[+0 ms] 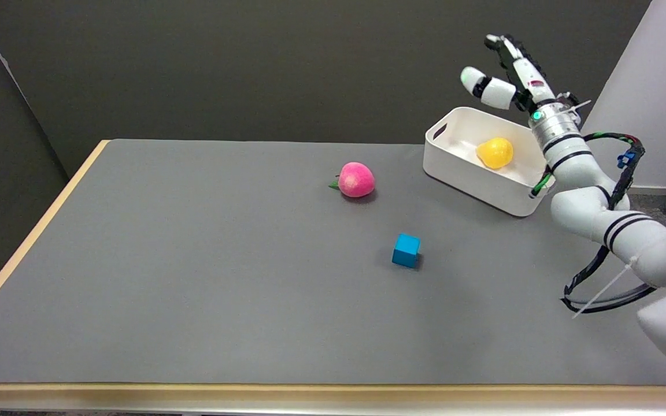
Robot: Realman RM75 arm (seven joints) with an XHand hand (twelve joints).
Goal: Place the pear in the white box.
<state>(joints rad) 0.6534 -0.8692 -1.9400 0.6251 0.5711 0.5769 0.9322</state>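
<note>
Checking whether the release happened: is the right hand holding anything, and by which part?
Nothing. The right hand is open above the white box; the pear lies inside.

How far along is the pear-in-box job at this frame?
Done: the pear lies inside the white box, free of any grip. In hand: nothing; the right hand is above the box's far side with fingers spread. Left: at most drawing the arm away. The pink peach and blue cube sit on the table, outside the box.
</note>
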